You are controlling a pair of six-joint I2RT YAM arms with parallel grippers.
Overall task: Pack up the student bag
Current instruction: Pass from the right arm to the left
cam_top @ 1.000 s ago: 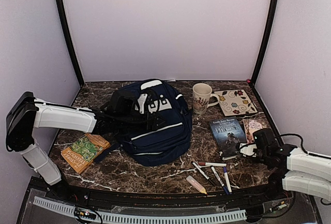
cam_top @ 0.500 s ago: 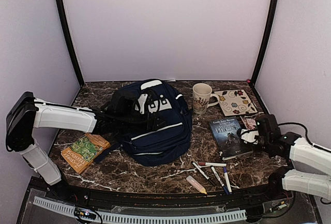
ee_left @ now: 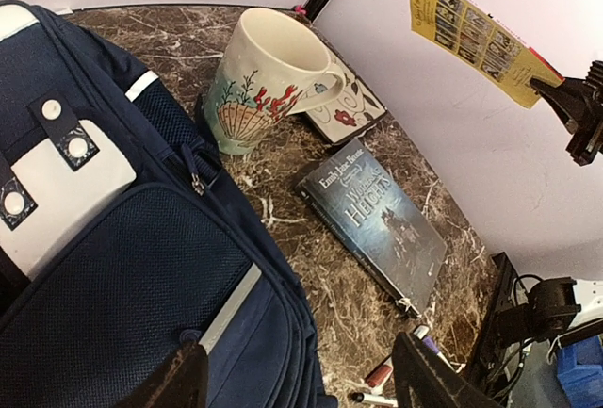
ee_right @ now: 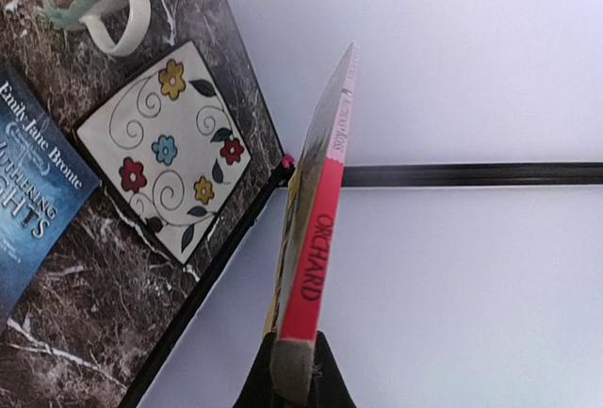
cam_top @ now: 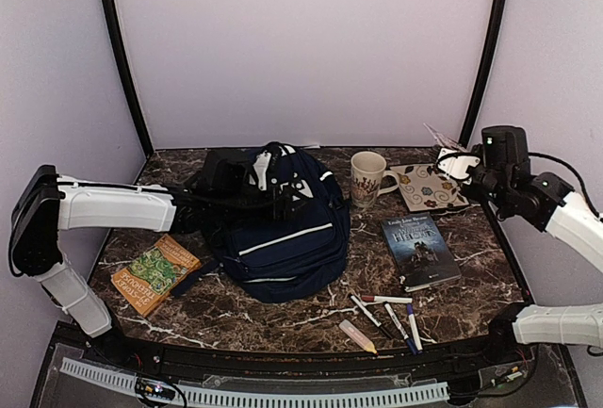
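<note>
High above the right rear corner of the table point(cam_top: 283, 318), the right gripper point(ee_right: 292, 370) is clamping the red-spined book point(ee_right: 316, 229) by its lower end only, so most of the cover is standing free above the jaws. The student bag point(cam_top: 283, 229) is lying front panel up at the centre-left of the table, well apart from that book. The left gripper point(ee_left: 300, 380) is hovering over the bag's middle with its fingers point(ee_left: 179, 382) spread apart; whether they are catching any fabric cannot be told.

Probable faults:

1. Slippage. The thin book is hanging on a small end grip, so a quick swing is likely to be pivoting it in the jaws or shaking it loose.
2. Collision. The mug point(cam_top: 366, 177) is standing between the book and the bag, beside the flowered tile point(cam_top: 429, 185) (both are lying under any direct path); a low pass risks tipping the mug.
3. Failed insertion. No open mouth is showing on the bag, so a release over it would be dropping the book onto closed fabric.
4. Arm contact. The left arm is occupying the space over the bag's middle.
</note>
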